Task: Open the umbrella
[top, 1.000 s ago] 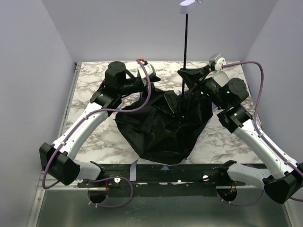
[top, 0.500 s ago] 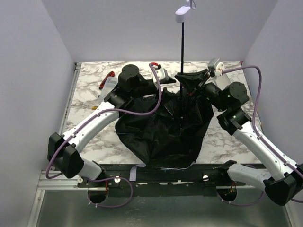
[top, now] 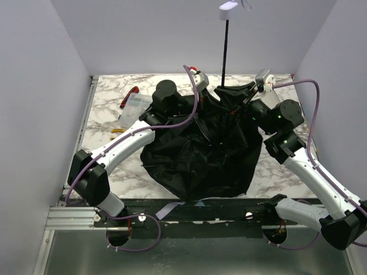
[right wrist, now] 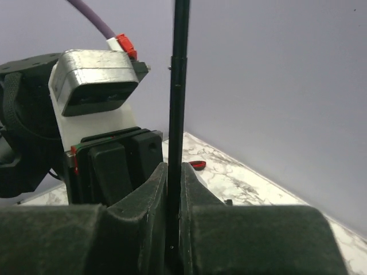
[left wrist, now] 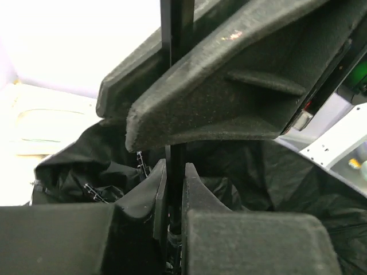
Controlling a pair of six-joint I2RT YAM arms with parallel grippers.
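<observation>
Both left gripper point(left wrist: 174, 169) and right gripper point(right wrist: 174, 169) tight on upright umbrella point(top: 195, 154) shaft.

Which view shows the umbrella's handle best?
Top external: the pale handle tops the upright shaft, unobstructed. The wrist views miss it, showing only shaft gripped in the left claw and right claw.

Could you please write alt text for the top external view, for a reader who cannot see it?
The left gripper and right gripper both clamp the thin black shaft of an upright umbrella, pale handle on top. Its black canopy sags over the marble table.
</observation>
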